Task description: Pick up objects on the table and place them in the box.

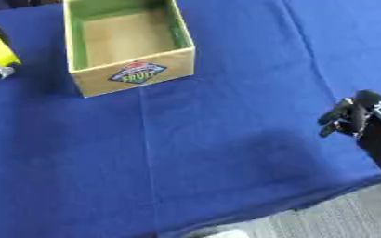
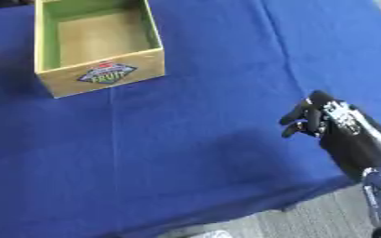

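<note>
Up and left of the right hand point(image 2: 320, 122), whose curled fingers hold nothing, sits an open box point(image 1: 128, 42) on blue cloth point(image 1: 226, 139); grey floor point(image 1: 340, 218) below.

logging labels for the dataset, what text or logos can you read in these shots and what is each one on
"FRUIT": on the logo sticker on the front wall of the wooden box.
Smaller lettering above it on the same sticker: too blurred to read.
White marking on the right hand: not readable.
</note>
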Action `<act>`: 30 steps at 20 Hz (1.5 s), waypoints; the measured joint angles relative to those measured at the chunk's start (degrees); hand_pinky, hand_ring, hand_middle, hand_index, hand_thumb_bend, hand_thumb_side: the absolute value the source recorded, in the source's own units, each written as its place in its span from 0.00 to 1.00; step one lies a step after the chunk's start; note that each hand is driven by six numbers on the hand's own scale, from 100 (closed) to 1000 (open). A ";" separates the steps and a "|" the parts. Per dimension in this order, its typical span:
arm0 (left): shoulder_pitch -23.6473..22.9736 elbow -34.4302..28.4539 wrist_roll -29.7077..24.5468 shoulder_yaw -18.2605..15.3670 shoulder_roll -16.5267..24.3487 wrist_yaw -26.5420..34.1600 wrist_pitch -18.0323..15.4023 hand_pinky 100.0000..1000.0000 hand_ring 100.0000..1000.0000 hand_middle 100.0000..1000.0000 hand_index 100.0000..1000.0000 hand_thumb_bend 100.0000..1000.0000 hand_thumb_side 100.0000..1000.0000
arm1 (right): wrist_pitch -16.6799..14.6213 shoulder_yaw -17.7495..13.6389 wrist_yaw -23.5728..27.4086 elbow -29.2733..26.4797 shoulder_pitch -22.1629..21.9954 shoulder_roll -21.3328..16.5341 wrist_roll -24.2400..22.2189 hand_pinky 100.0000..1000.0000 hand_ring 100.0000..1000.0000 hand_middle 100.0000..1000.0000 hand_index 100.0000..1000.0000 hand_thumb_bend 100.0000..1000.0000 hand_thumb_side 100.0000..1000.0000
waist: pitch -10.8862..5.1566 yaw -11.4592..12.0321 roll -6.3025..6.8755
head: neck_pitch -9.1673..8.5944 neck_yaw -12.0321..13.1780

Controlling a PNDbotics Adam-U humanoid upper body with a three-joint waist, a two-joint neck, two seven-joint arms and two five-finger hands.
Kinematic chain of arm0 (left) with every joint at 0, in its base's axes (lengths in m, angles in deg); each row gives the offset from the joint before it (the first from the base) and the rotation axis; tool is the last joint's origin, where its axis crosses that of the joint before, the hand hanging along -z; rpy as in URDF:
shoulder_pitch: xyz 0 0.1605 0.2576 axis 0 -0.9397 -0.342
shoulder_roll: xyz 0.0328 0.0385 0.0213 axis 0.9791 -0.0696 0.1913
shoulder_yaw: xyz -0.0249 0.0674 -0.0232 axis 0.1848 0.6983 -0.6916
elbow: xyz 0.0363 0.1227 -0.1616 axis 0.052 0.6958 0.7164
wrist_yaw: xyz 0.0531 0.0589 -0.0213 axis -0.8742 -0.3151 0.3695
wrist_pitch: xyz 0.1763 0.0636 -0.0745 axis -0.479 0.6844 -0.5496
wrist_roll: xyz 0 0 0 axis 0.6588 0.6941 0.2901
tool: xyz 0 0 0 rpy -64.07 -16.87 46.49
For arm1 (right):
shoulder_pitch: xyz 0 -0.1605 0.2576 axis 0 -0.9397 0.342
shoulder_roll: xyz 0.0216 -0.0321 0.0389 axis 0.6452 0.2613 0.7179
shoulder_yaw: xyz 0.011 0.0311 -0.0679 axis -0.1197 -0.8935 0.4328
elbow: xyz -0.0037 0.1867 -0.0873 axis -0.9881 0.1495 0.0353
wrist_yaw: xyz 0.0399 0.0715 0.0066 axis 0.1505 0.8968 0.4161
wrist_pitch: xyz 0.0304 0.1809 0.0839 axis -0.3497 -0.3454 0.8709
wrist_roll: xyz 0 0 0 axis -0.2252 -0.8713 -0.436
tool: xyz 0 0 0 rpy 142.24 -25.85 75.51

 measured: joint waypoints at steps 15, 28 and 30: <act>2.64 -11.55 -4.41 4.79 -1.72 13.75 0.39 0.39 0.25 0.27 0.53 0.00 0.00 | 0.07 0.03 2.96 0.17 -1.51 -1.29 0.51 0.49 0.58 0.43 0.29 0.00 0.57 | -6.05 0.87 -0.38 | 0.55 -0.25; 6.60 -7.49 0.92 7.34 -13.29 4.75 1.63 0.46 0.33 0.31 0.57 0.00 0.01 | 0.78 1.30 3.94 0.20 -0.31 -1.47 -0.58 0.49 0.58 0.43 0.28 0.00 0.57 | -4.72 -3.78 -0.69 | 0.49 1.87; 6.39 -5.80 2.73 7.27 -14.23 2.83 2.26 0.47 0.34 0.32 0.58 0.00 0.01 | 0.81 1.44 3.94 0.20 -0.16 -1.43 -0.68 0.49 0.58 0.43 0.28 0.00 0.57 | -4.19 -4.24 -0.72 | 0.49 2.01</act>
